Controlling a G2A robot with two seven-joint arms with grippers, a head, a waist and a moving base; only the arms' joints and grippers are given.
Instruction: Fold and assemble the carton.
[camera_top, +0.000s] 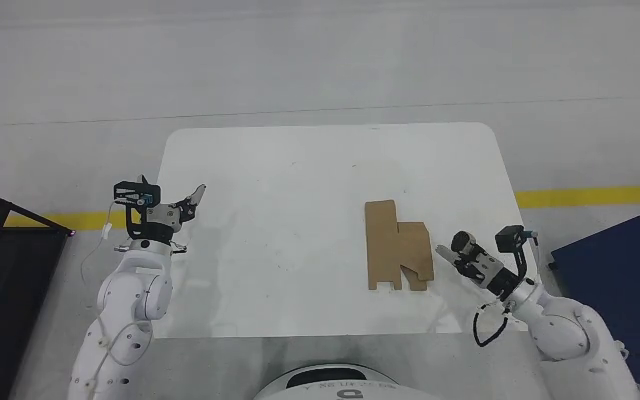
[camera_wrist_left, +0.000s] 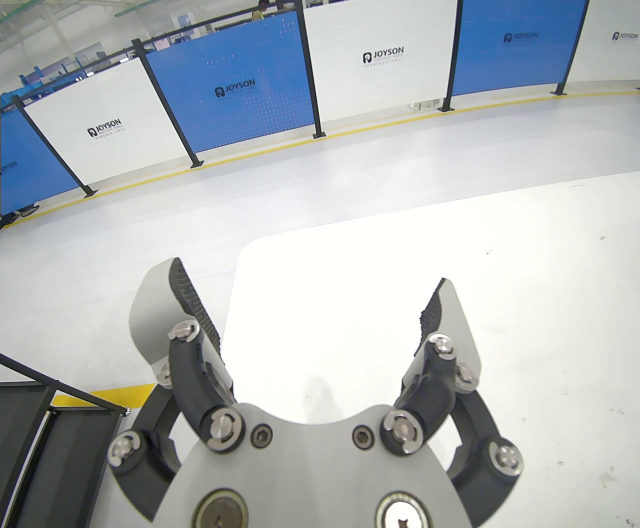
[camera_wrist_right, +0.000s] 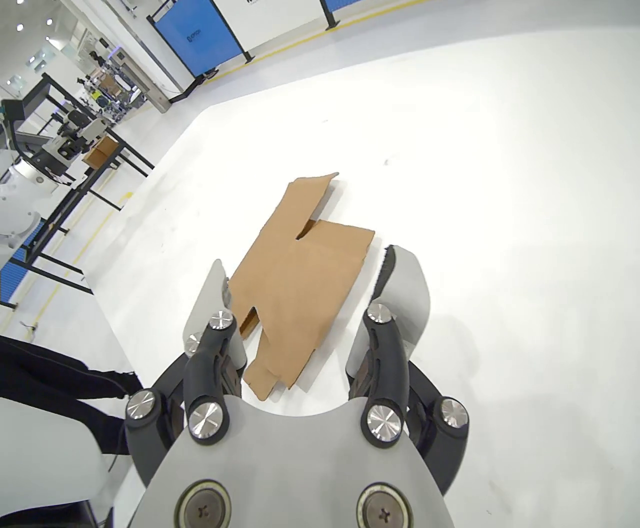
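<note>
Two sets of fingers stand spread wide, each holding nothing. The right fingers (camera_wrist_right: 406, 287) sit low over the counter (camera_wrist_right: 500, 200), just beside the right edge of the carton (camera_wrist_right: 305, 270); whether they touch it cannot be told. The carton is a flat brown blank, lying unfolded on the counter's right half, nearer the robot's side. The left fingers (camera_wrist_left: 150, 310) hang above the counter's left edge, well apart from the carton.
</note>
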